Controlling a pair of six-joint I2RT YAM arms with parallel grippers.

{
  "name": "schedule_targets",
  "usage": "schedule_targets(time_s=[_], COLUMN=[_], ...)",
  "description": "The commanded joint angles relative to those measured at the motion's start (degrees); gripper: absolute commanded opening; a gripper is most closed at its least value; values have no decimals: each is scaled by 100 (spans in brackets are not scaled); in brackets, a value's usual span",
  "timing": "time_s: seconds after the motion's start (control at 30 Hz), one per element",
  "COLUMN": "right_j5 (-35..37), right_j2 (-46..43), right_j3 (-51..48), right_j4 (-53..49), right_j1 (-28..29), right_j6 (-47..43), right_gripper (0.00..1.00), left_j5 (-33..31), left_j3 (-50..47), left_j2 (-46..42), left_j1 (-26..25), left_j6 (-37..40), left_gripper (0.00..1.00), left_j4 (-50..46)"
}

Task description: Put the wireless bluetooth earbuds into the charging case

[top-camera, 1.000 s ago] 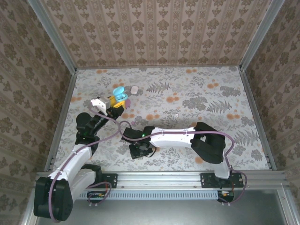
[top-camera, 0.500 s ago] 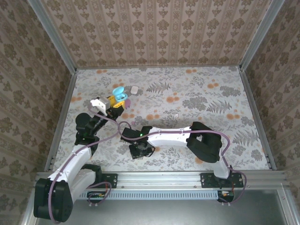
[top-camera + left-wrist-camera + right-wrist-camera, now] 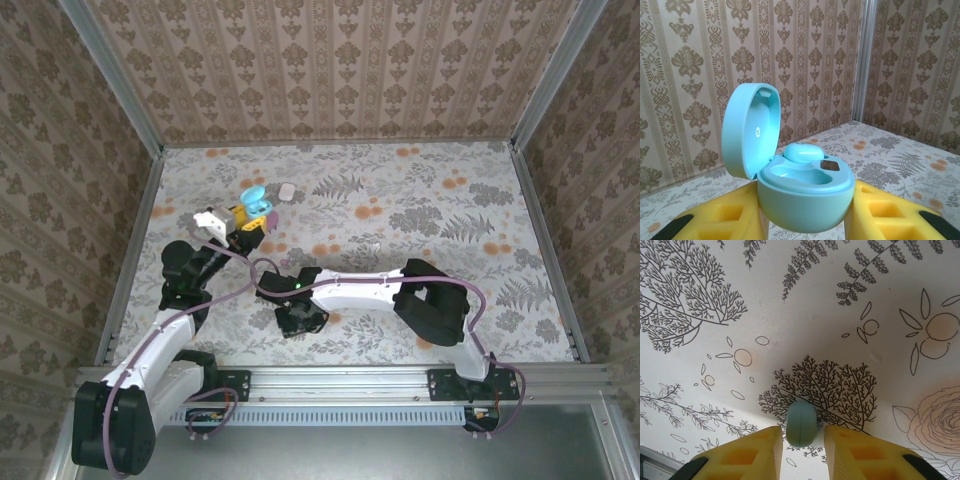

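teal earbud (image 3: 801,424), perhaps loose, between right gripper (image 3: 803,436) jaws

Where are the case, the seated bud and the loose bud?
case (image 3: 805,210), left wrist view, front of base.
seated bud (image 3: 802,151), left wrist view, its dome.
loose bud (image 3: 801,424), right wrist view, its middle.

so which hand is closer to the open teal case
Left. The left hand grips the open teal case. The right hand is apart from it, nearer the robot, straddling a teal earbud.
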Motion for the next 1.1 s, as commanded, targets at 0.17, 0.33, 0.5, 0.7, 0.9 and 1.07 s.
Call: schedule_targets(time_s=[0.17, 0.33, 0.5, 0.7, 0.9, 1.07], right_j5=[207, 270, 277, 197, 159, 165], right_j2=[276, 287, 292, 350, 496, 538], right_j3=[255, 253, 230, 259, 422, 510], right_j4=[-465, -484, -474, -436, -504, -528], right_j1=[-41, -41, -92, -102, -103, -120], right_j6=[-94, -99, -113, -172, -247, -308], right_gripper=[29, 28, 28, 29, 28, 27], left_j5=[-14, -19, -23, -31, -24, -32], left_j3=[36, 40, 40, 38, 39, 37], left_j2=[-135, -143, -140, -140, -139, -133], left_j1=[-40, -41, -41, -41, -43, -47], left_j6=[95, 90, 91, 102, 83, 78], left_gripper=[38, 38, 38, 38, 38, 38], left_j4=[37, 37, 37, 35, 46, 46])
